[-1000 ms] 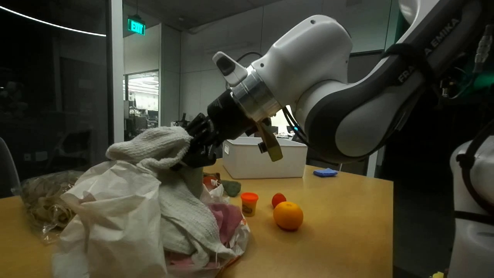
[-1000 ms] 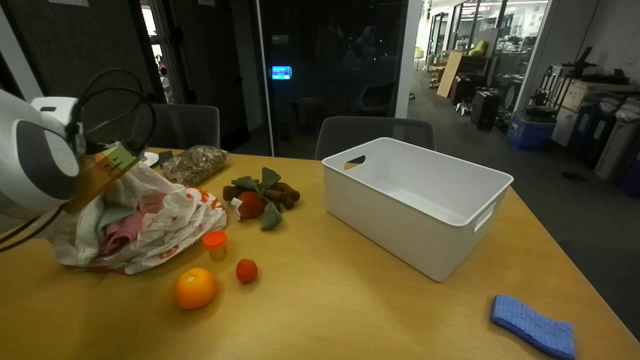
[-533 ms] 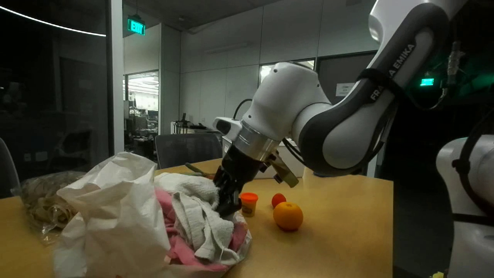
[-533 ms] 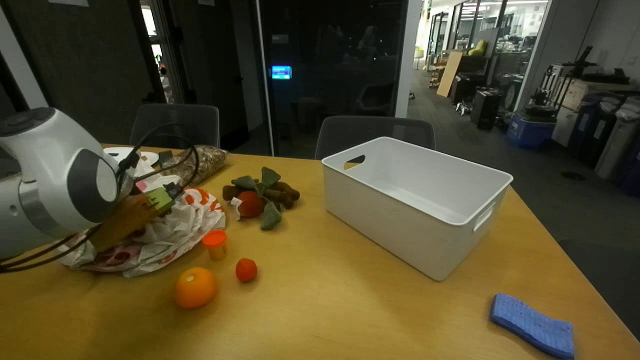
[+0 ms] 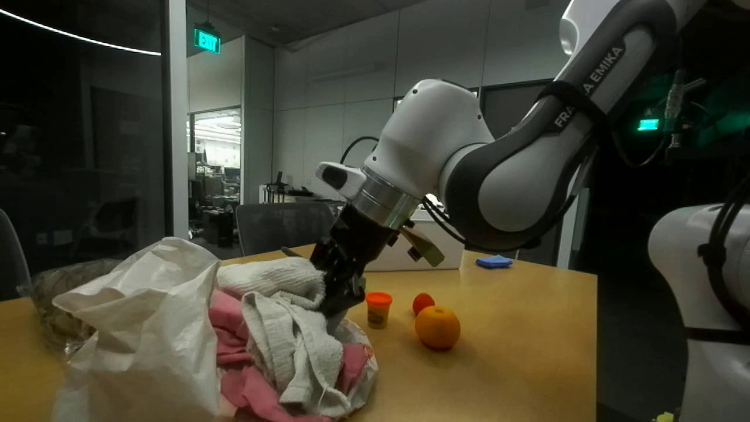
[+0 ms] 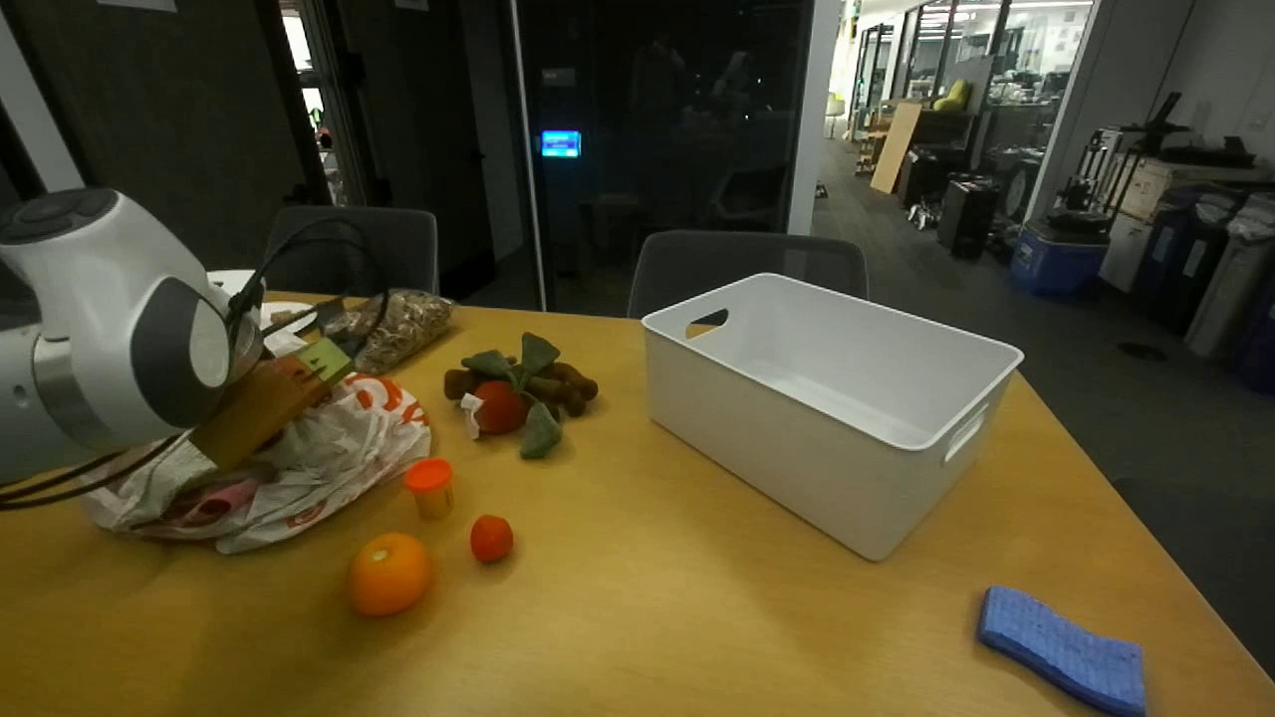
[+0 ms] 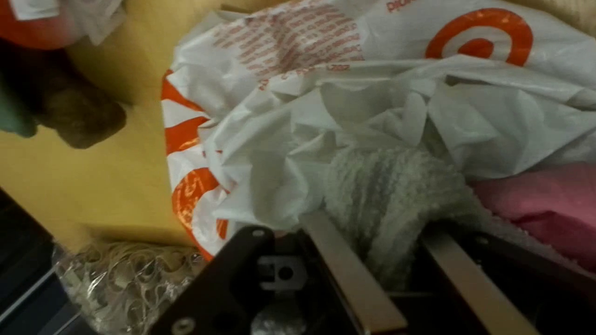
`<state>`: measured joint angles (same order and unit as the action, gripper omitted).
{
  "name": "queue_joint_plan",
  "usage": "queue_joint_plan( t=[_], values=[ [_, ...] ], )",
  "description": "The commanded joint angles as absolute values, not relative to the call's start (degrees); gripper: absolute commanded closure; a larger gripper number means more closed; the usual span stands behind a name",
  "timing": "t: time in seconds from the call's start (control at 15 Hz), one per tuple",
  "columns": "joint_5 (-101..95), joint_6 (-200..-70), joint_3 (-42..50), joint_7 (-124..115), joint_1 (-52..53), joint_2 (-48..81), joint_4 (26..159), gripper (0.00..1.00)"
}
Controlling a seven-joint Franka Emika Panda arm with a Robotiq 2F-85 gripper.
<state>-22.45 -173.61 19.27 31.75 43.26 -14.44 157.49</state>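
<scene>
My gripper [image 5: 341, 302] points down and left into an open white plastic bag [image 5: 149, 334]. Its fingers, seen in the wrist view [image 7: 375, 226], stand part way apart with a thick fold of white towel [image 7: 396, 181] filling the gap at the tips. The towel [image 5: 302, 334] hangs bunched beside the fingers and drapes over pink cloth [image 5: 231, 325] in the bag. Pink cloth also shows in the wrist view [image 7: 554, 197] at right. In an exterior view, the bag [image 6: 344, 453] lies under the wrist, and the fingers are hidden behind the arm and camera mount.
An orange [image 6: 390, 575], a small red ball [image 6: 491, 539] and an orange-lidded tub [image 6: 430, 488] stand near the bag. Behind are a plush toy [image 6: 523, 393] and a clear packet [image 6: 403, 324]. A white bin [image 6: 797, 448] and a blue cloth [image 6: 1061, 652] are farther along the table.
A second ago my gripper held the towel higher. It came down to the bag, then rose slightly and shifted away from the orange. The towel and bag shifted with it.
</scene>
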Motion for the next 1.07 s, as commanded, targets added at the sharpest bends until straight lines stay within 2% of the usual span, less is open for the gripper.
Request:
queue_joint_plan(
  t=[0.0, 0.13, 0.53, 0.73, 1.0],
  values=[
    [-29.58, -172.53, 19.67, 30.27, 41.68, -20.35, 157.39, 0.95],
    [-29.86, -171.17, 21.23, 29.1, 46.25, -22.45, 157.36, 0.95],
    [-24.9, -165.61, 31.28, 31.5, 68.5, -26.55, 157.38, 0.95],
    [-24.82, -164.25, 35.81, 31.96, 73.5, -25.6, 157.43, 0.95],
    [-27.28, -166.36, 40.55, 32.54, 74.32, -23.18, 157.92, 0.95]
  ],
)
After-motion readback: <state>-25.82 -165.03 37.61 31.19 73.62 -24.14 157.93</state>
